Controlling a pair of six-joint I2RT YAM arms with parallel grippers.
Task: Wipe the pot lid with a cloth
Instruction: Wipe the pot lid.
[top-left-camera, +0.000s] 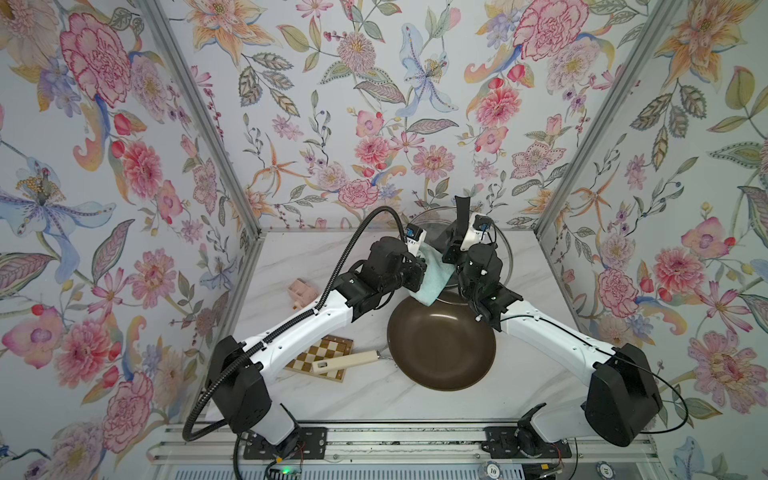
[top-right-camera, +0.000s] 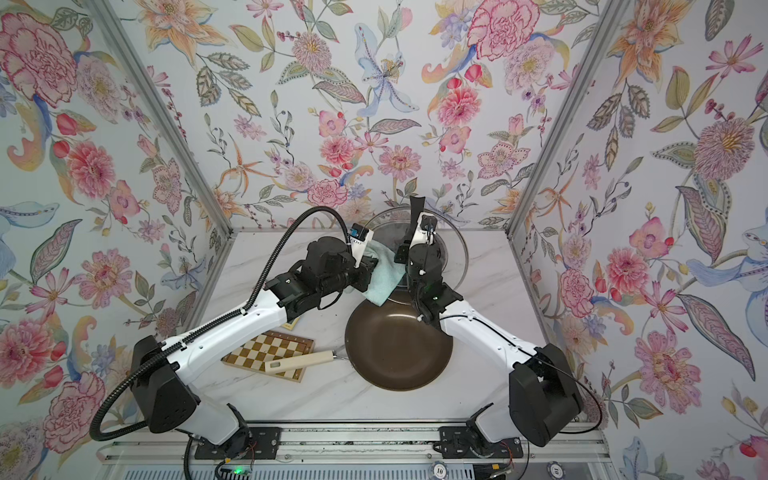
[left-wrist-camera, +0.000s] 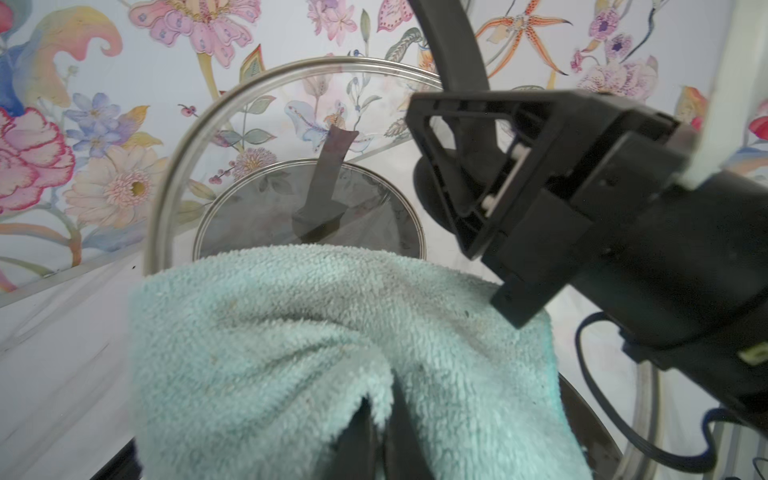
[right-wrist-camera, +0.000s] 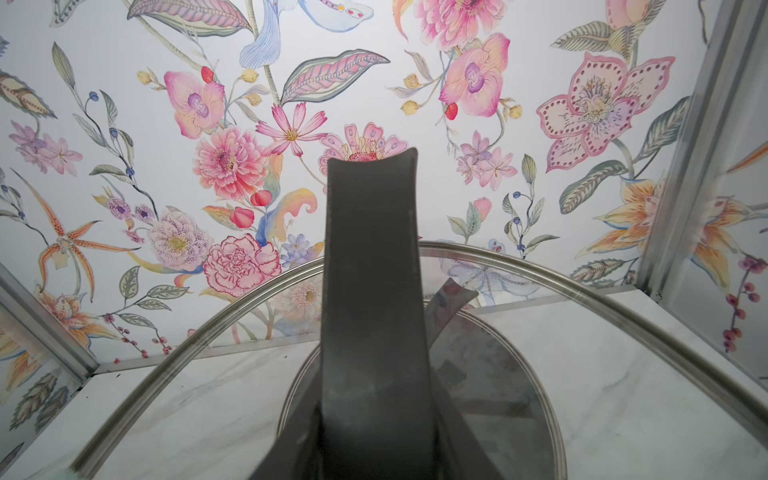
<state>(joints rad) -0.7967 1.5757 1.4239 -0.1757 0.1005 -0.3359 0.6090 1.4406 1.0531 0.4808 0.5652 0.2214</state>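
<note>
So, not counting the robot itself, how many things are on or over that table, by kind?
Cookware: 2 (round brown frying pan with cream handle, clear glass pot lid)
Cloth: 1 (mint-green terry towel)
Playthings: 2 (wooden chequered board, small pink blocky object)
Unclear: 1 (small yellow-edged item behind the chequered board)
Total: 6

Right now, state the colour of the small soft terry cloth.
Pale mint-green terry cloth; clearest in the left wrist view.

We are extending left arm (top-left-camera: 299, 328) and right arm (top-left-camera: 548, 336) forward, wrists angling together; left jaws and right jaws are squeezing closed.
</note>
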